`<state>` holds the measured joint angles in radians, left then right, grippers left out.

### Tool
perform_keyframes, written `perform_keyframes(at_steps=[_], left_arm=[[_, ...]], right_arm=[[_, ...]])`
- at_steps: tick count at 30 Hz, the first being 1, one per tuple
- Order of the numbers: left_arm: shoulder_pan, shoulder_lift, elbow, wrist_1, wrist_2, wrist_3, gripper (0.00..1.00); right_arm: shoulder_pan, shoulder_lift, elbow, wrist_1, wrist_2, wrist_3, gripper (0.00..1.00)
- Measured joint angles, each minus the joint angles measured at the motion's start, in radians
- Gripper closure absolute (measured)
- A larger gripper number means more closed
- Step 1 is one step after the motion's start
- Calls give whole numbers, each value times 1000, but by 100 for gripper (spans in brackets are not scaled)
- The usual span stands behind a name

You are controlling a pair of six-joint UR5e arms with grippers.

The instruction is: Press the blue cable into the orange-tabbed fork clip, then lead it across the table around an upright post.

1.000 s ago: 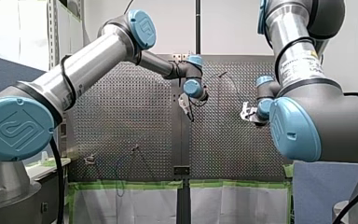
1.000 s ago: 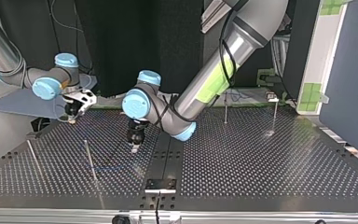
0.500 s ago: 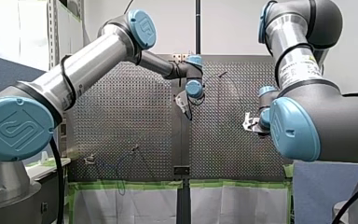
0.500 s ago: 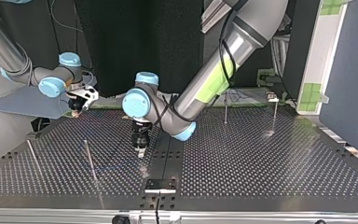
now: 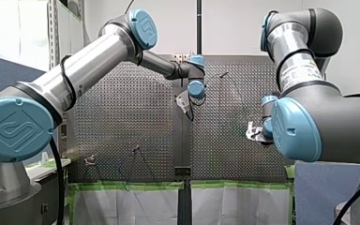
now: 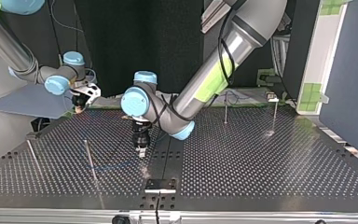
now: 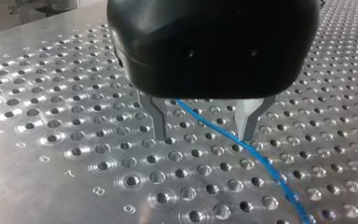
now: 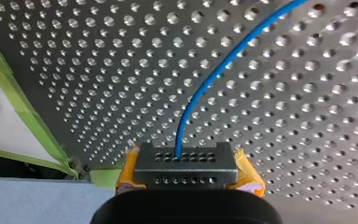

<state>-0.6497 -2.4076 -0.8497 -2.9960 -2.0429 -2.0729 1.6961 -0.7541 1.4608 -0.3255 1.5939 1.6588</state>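
The blue cable [image 7: 265, 161] lies on the perforated table [image 7: 51, 93] and runs between the metal fingers [image 7: 160, 121] of my left gripper [image 7: 203, 137], close to one of them. That black gripper is open and points down at the table's middle [image 6: 141, 150]. In the right wrist view the blue cable [image 8: 214, 74] leads into the black block between my right gripper's yellow pads [image 8: 249, 177]. My right gripper [image 6: 80, 99] is shut on it and hovers over the back left of the top view. I cannot make out an orange-tabbed clip.
Thin upright posts stand at the top view's left [image 6: 91, 161] [image 6: 32, 156] and back right [image 6: 225, 109] [image 6: 275, 114]. A small fixture [image 6: 273, 98] sits by the back right corner. A black plate [image 6: 160, 185] lies at the near edge. Green tape [image 8: 14, 93] marks the table's border.
My right gripper has moved toward the back of the top view and a little rightward with the cable. My left gripper turned and shifted slightly nearer the top view's camera, then stayed still.
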Motion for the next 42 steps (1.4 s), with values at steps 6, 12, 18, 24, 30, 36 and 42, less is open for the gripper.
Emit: perform_keyframes(at_steps=[6,12,18,24,30,36,42], left_arm=[[-2,-1,0,0,-2,-1,27],[-1,-1,0,-4,-2,-1,27],[0,-1,0,-9,-4,1,27],[0,-1,0,-12,-12,2,27],[0,-1,0,-17,-13,2,27],[1,-1,0,-22,-13,3,27],[2,-1,0,-25,-13,4,27]], right_arm=[[0,42,0,-52,5,5,100],[0,80,-1,-85,27,7,100],[0,104,-1,-104,48,7,100],[2,137,-1,-133,84,8,100],[4,168,-2,-157,105,9,100],[6,197,-6,-174,108,9,100],[12,243,-27,-175,108,9,100]])
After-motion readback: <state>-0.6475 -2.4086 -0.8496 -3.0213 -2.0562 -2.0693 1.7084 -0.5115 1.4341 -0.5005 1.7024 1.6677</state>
